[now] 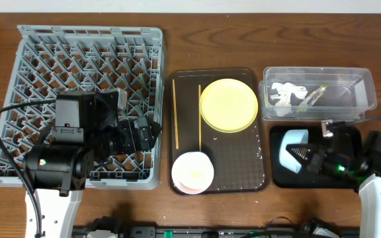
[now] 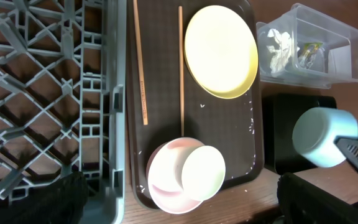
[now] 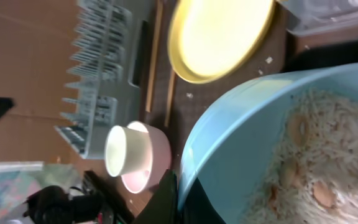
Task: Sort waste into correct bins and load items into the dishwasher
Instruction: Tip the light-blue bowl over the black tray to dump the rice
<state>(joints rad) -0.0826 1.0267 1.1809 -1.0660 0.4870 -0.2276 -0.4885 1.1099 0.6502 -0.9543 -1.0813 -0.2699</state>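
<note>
Remote inspection, current state:

1. The table (image 1: 243, 20) carries all the items.
2. The grey dish rack (image 1: 84, 46) sits at the left with no dishes visible in it. My left end effector (image 1: 152, 132) hovers over its right side, released, fingers spread and gripping nothing.
3. The brown serving tray (image 1: 243, 172) lies just beside the rack.
4. The clear tub (image 1: 369, 86) stands at the far right, with the black tray (image 1: 280, 175) in front of it.
5. The yellow plate (image 1: 229, 104) rests on the brown tray's far right part.
6. The light-blue bowl (image 1: 290, 147) is tilted above the black tray. My right end effector (image 1: 304, 157) is clenched on its rim. A heap of rice-like grains with brown pieces lies inside it.
7. The pale pink bowl (image 2: 166, 186) sits at the brown tray's near edge with the small white cup (image 2: 202, 172) inside it.
8. Two chopsticks (image 1: 174, 112) lie lengthwise on the brown tray, left of the plate and apart from each other.
9. The crumpled paper (image 1: 282, 92) and the wrapper (image 1: 315, 96) lie inside the tub.
10. A few stray crumbs (image 2: 251, 121) dot the brown tray's right edge
</note>
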